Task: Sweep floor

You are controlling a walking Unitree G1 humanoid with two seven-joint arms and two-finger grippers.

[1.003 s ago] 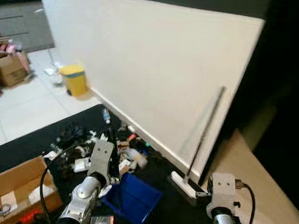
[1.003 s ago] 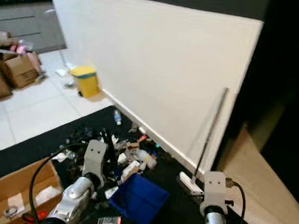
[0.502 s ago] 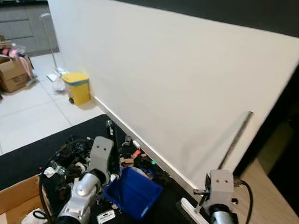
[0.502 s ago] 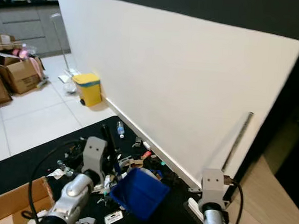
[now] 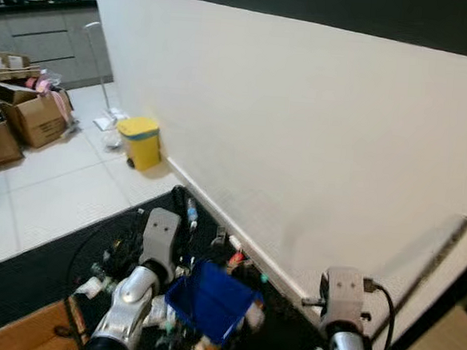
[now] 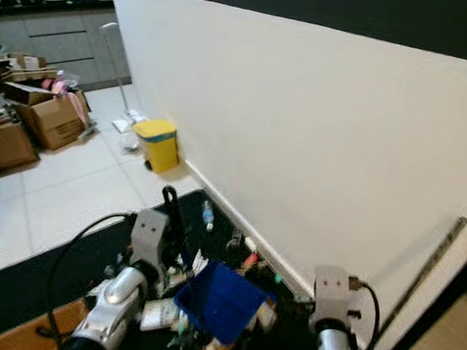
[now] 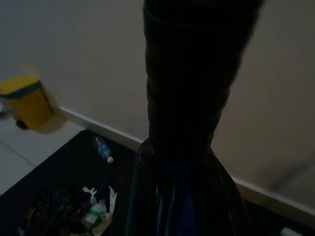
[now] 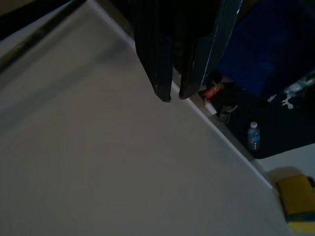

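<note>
Broom off to the right, nearest the right gripper

The broom [image 6: 429, 261] leans against the wall at lower right, handle slanting up-right; the right gripper [image 8: 174, 93], fingers nearly together and empty, is closer. Left gripper [image 6: 171, 207] carries the blue dustpan [image 6: 221, 301] at bottom centre; I cannot tell its grip.

One yellow bin [image 5: 142, 141], one blue dustpan [image 5: 209, 299], one water bottle [image 6: 207, 215], three cardboard boxes [image 5: 37, 116]

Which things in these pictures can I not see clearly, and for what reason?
- Broom: head views; the handle is motion-blurred, and the head is hidden below the right arm.
- Litter pile: head views; pieces are too small, partly behind the blue dustpan and left arm.
- Left pincer: left wrist view; too dark to judge its grip.
- Right pincer: right wrist view; dim, fingers nearly together.
</note>
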